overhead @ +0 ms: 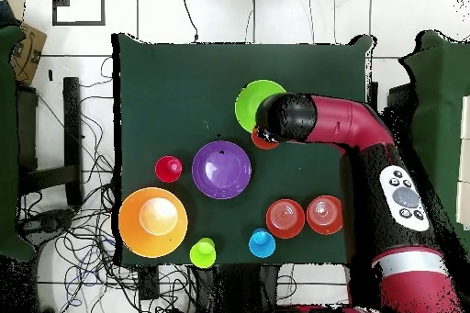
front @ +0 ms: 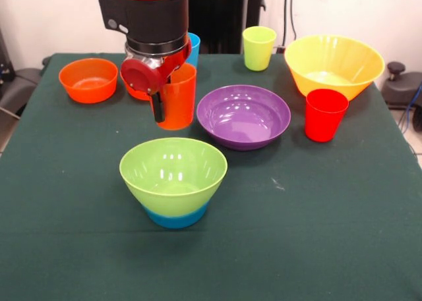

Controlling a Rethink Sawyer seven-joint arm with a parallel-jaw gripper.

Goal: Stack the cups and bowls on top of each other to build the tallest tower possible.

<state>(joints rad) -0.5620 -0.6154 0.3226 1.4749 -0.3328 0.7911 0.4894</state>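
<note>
My gripper (front: 160,112) is shut on the rim of the orange cup (front: 179,98) and holds it upright, just behind and above the tower. The tower is the lime green bowl (front: 173,172) sitting on the small blue bowl (front: 175,216) at the table's front middle. In the overhead view the orange cup (overhead: 264,140) shows beside the green bowl (overhead: 251,103), partly under the arm (overhead: 317,121). The purple bowl (front: 244,115), red cup (front: 325,114), yellow bowl (front: 333,64), yellow-green cup (front: 258,47) and a small orange bowl (front: 88,80) stand apart. The light blue cup (front: 194,45) and second orange bowl (front: 134,91) are mostly hidden behind the gripper.
The dark green cloth (front: 316,235) covers the table. Black chairs and cables lie around the table's edges (overhead: 55,227). In the overhead view the two orange bowls (overhead: 285,218) (overhead: 324,215) sit near the robot's base.
</note>
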